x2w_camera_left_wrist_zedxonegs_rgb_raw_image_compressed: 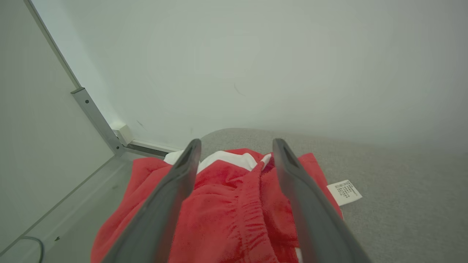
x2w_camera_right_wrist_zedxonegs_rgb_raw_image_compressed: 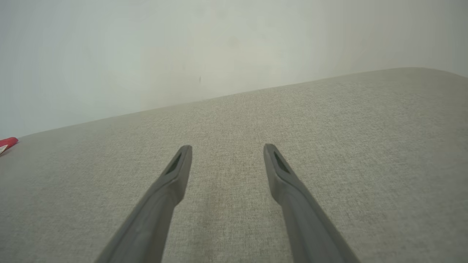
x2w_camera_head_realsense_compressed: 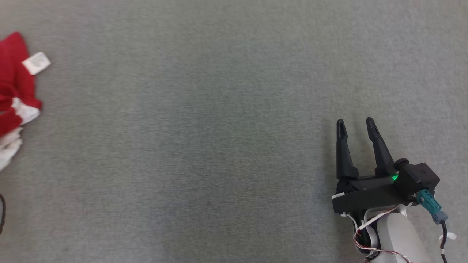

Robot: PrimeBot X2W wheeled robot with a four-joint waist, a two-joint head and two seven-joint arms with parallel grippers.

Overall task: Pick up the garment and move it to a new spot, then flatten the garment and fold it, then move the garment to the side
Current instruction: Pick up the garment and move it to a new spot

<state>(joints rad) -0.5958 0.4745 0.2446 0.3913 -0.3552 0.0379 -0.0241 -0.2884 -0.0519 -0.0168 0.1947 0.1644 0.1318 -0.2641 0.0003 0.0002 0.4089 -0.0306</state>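
The garment [x2w_camera_head_realsense_compressed: 14, 91] is a crumpled red piece with white trim and a white label [x2w_camera_head_realsense_compressed: 36, 63], lying at the far left edge of the grey fabric surface. In the left wrist view the garment [x2w_camera_left_wrist_zedxonegs_rgb_raw_image_compressed: 226, 212] lies bunched just under and beyond my left gripper [x2w_camera_left_wrist_zedxonegs_rgb_raw_image_compressed: 236, 146], whose fingers stand open above it with nothing between them. My right gripper [x2w_camera_head_realsense_compressed: 355, 124] hovers open over bare fabric at the lower right, far from the garment. In the right wrist view my right gripper [x2w_camera_right_wrist_zedxonegs_rgb_raw_image_compressed: 226, 149] is open, and a red tip of the garment [x2w_camera_right_wrist_zedxonegs_rgb_raw_image_compressed: 8, 142] peeks in at the left edge.
The grey fabric surface [x2w_camera_head_realsense_compressed: 219, 128] stretches wide between garment and right gripper. A pale wall [x2w_camera_left_wrist_zedxonegs_rgb_raw_image_compressed: 256, 65] rises behind the surface. A metal frame rail [x2w_camera_left_wrist_zedxonegs_rgb_raw_image_compressed: 97, 120] and a lower ledge with a dark cable [x2w_camera_left_wrist_zedxonegs_rgb_raw_image_compressed: 36, 244] run along the garment's left side.
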